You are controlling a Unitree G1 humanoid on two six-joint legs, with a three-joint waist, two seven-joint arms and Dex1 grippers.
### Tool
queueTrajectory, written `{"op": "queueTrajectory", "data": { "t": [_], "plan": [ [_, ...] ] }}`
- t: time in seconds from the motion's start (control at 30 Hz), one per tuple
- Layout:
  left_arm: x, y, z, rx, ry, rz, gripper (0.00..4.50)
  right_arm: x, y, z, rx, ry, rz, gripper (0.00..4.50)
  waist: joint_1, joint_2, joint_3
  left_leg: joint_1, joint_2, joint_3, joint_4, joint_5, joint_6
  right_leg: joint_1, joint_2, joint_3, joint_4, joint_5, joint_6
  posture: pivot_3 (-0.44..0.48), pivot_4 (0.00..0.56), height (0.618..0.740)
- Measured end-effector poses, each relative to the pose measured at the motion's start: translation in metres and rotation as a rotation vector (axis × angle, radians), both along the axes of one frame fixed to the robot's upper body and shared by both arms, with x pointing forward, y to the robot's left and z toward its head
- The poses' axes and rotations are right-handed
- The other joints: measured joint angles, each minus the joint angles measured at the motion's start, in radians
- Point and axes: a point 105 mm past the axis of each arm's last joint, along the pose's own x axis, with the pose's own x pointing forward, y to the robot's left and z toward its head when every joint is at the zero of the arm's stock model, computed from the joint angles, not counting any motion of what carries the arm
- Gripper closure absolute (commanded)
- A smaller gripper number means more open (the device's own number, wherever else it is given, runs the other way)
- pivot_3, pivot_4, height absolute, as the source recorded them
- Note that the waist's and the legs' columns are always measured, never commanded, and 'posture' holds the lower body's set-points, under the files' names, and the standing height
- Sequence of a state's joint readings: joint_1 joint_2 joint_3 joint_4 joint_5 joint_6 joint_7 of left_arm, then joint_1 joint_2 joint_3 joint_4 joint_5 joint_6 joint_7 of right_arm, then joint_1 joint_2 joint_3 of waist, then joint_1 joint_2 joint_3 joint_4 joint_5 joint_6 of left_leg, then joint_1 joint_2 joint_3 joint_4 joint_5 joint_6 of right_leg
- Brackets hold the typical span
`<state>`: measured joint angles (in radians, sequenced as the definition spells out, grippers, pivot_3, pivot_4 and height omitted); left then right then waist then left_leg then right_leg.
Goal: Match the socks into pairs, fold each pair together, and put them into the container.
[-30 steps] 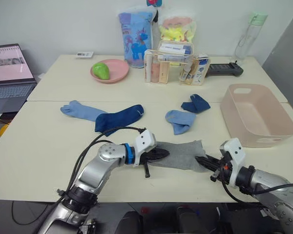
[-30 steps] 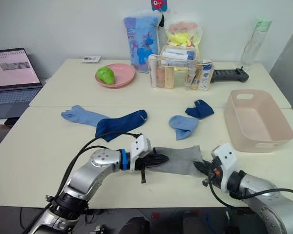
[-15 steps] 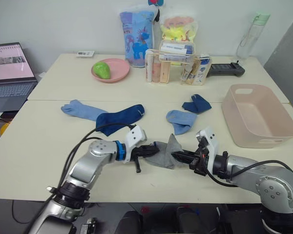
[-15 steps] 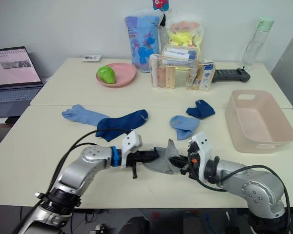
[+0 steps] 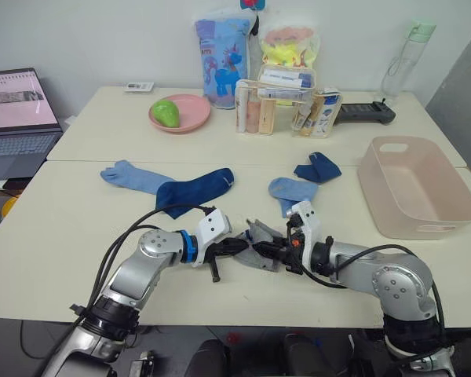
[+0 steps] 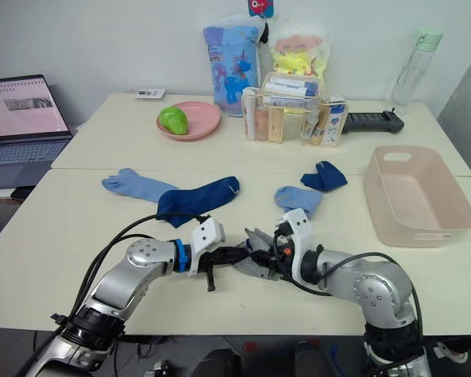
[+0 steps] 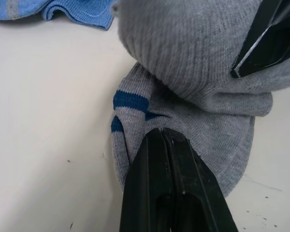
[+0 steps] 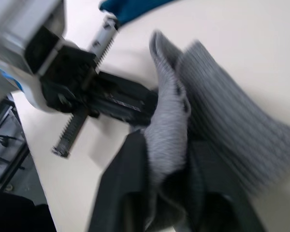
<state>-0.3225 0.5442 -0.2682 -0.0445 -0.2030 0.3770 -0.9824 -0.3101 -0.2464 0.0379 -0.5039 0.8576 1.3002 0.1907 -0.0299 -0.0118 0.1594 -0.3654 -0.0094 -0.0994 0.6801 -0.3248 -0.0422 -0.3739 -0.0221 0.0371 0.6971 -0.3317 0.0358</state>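
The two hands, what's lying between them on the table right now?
The folded grey socks, in the head views: left hand pinches one end, right hand the other.

Grey socks [image 7: 203,72]: soft ribbed knit cloth, matt, w/ a blue band at the cuff. Left gripper [image 7: 171,140] fingers smooth black plastic, slight sheen; right gripper [image 5: 276,250] fingers same black, glossy edge. Light blue sock [image 5: 133,177] & navy sock [image 5: 195,188]: matt knit fabric, fine weave. Table [image 5: 78,236]: cream laminate, smooth, semi-matt, w/ small dark specks. Container [image 5: 412,188]: pale pink plastic, smooth, low sheen. Round plate [image 5: 190,118]: pink, smooth plastic-looking. Bottle [image 5: 402,55]: clear plastic, pale green cap. Bags at back [image 5: 220,55]: glossy printed film.
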Motion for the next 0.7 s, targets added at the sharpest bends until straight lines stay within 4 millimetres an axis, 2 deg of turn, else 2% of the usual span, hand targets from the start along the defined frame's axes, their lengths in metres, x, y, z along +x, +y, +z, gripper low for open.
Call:
{"op": "queueTrajectory", "data": {
  "t": [0.13,0.27,0.37,0.47,0.6,0.7],
  "plan": [
    [0.002,0.002,0.001,-0.04,0.05,0.046,4.5,-0.003,-0.003,0.009,0.021,-0.016,0.015,0.96,-0.001,0.0,0.0,0.0,0.0,0.0,0.0,0.0,0.0,0.0,0.0,0.0,0.0,0.0,0.0,0.0,0.15,0.703],
    [0.01,0.011,0.008,-0.118,0.119,0.144,4.5,-0.009,-0.017,0.027,0.023,-0.086,0.055,0.96,-0.002,0.0,0.0,0.0,0.0,0.0,0.0,0.0,0.0,0.0,0.0,0.0,0.0,0.0,0.0,0.0,0.15,0.703],
    [0.013,0.019,0.019,-0.17,0.138,0.191,4.5,-0.005,-0.025,0.03,-0.008,-0.133,0.034,0.96,-0.002,0.0,0.0,0.0,0.0,0.0,0.0,0.0,0.0,-0.001,0.0,0.0,0.0,0.0,0.0,0.0,0.15,0.703],
    [0.017,0.027,0.033,-0.206,0.135,0.223,4.5,-0.001,-0.026,0.034,-0.001,-0.171,0.016,1.55,-0.003,0.0,0.0,0.0,0.001,0.0,0.0,0.0,0.0,-0.001,0.001,0.0,0.0,0.0,0.0,0.0,0.15,0.703],
    [0.025,0.05,0.053,-0.211,0.084,0.275,4.5,-0.001,-0.024,0.025,-0.048,-0.193,0.025,2.87,-0.003,0.0,0.0,0.0,0.001,0.0,0.0,0.0,0.0,-0.001,0.001,0.0,0.0,0.0,0.0,0.0,0.15,0.703],
    [0.02,0.053,0.066,-0.2,0.068,0.205,4.5,0.004,-0.016,0.013,-0.107,-0.237,0.038,3.92,-0.003,-0.001,0.001,-0.001,0.001,0.0,0.0,0.0,0.0,-0.001,0.0,0.0,0.0,0.0,0.0,0.0,0.15,0.703]
  ]
}}
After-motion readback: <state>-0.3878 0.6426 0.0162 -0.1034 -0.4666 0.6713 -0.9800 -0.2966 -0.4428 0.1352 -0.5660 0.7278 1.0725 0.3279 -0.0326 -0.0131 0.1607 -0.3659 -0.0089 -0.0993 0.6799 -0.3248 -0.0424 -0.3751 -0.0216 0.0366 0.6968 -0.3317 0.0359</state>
